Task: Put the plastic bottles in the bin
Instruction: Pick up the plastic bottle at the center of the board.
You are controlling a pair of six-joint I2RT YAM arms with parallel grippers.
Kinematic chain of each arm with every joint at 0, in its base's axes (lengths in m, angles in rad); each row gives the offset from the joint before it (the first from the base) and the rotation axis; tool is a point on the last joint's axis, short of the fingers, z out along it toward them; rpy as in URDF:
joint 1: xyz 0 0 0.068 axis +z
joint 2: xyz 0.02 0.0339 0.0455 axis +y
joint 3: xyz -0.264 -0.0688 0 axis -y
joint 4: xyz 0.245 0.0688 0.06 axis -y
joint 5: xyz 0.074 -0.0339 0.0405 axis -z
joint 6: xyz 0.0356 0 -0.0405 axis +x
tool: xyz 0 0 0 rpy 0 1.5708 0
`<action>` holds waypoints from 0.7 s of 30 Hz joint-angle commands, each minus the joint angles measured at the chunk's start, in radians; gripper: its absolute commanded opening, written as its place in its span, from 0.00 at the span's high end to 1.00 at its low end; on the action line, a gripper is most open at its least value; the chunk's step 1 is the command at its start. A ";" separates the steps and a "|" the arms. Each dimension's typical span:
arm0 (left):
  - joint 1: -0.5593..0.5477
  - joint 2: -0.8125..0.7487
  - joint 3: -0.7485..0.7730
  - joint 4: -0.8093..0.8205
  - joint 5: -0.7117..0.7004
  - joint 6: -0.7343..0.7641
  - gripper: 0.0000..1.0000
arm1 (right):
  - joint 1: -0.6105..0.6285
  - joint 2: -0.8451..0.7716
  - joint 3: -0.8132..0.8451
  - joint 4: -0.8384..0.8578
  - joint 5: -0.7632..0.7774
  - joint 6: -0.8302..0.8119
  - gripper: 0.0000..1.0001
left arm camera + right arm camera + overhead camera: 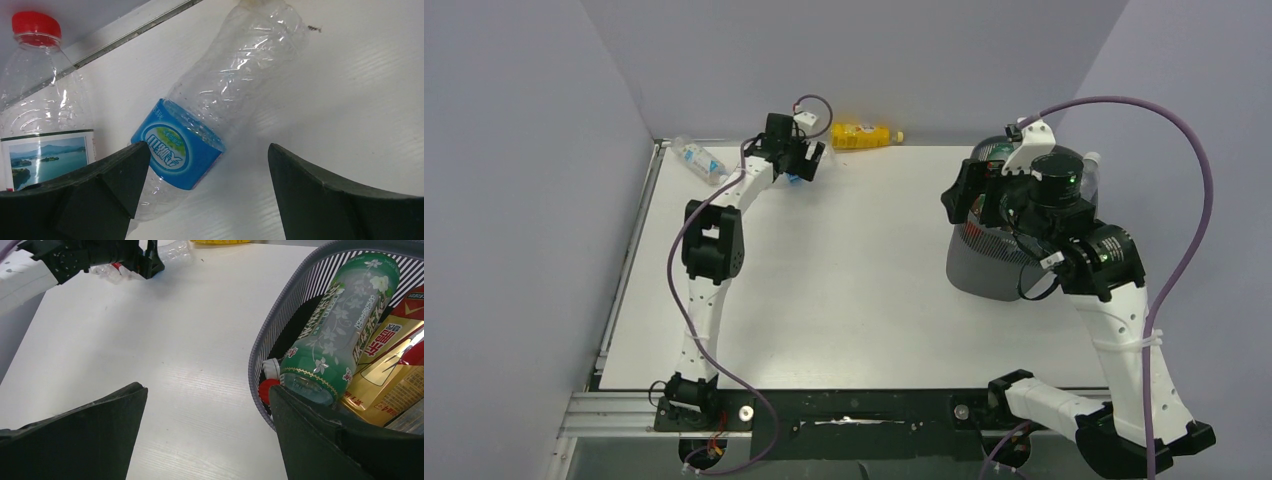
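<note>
A clear plastic bottle with a blue label (180,150) lies on the white table at the far back left. My left gripper (208,146) is open and straddles its lower part without touching it; it also shows in the top view (802,168). A second clear bottle with a red cap (45,115) lies just left of it, by the table's edge (699,158). A yellow bottle (861,135) lies at the back wall. The dark mesh bin (984,265) stands at the right and holds a green-labelled bottle (340,325) and a red-and-yellow one (395,365). My right gripper (207,390) is open and empty above the bin's left rim (280,305).
Grey walls close in the table at the back and both sides. A metal rail runs along the table's left edge (629,270). The right arm's purple cable (1194,200) loops above the bin.
</note>
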 commanded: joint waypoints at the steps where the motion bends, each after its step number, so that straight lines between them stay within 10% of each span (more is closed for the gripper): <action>1: 0.007 0.058 0.035 0.066 -0.024 0.039 0.12 | 0.004 -0.019 0.000 0.045 -0.014 0.018 0.02; 15: -0.010 -0.038 -0.188 0.075 0.011 -0.046 0.40 | 0.004 -0.056 -0.022 0.056 -0.050 0.074 0.00; 21: -0.011 -0.132 -0.208 0.001 0.030 -0.110 0.67 | 0.005 -0.084 -0.009 0.043 -0.061 0.108 0.03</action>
